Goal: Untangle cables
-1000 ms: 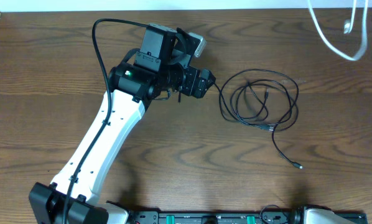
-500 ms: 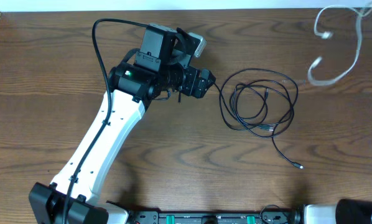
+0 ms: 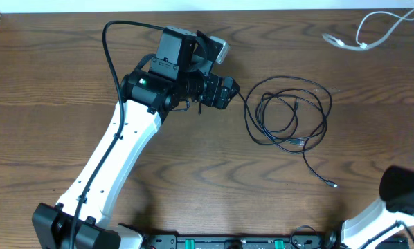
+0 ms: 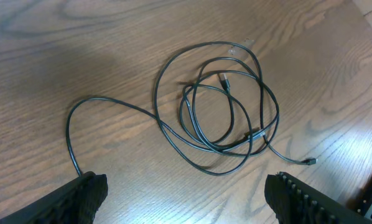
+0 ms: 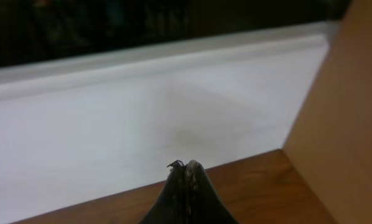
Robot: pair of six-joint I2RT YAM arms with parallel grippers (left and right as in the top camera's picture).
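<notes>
The left arm [image 3: 117, 152] is stretching from the near left corner across the wooden table [image 3: 214, 180] towards the middle. The left gripper [image 3: 229, 92] is hovering well above the table with its jaws spread wide; in the wrist view its two dark fingers [image 4: 86, 196] are standing far apart at the bottom corners, with nothing between them. One end of the black cable [image 3: 295, 141] is running up beside the left-hand finger; whether it is touching cannot be told. From there the black cable is lying flat on the table just right of the gripper, coiling in several loose overlapping loops, and a tail with a small plug [image 3: 332, 185] is trailing towards the near edge. Further right, a white cable [image 3: 338, 42] is hanging in the air at the far right corner, well apart from the black one. The right arm [image 3: 401, 188] is showing blurred at the near right edge. The right gripper [image 5: 185, 167] is holding its jaws pressed together, pointing past the table edge at a white surface [image 5: 111, 124].
</notes>
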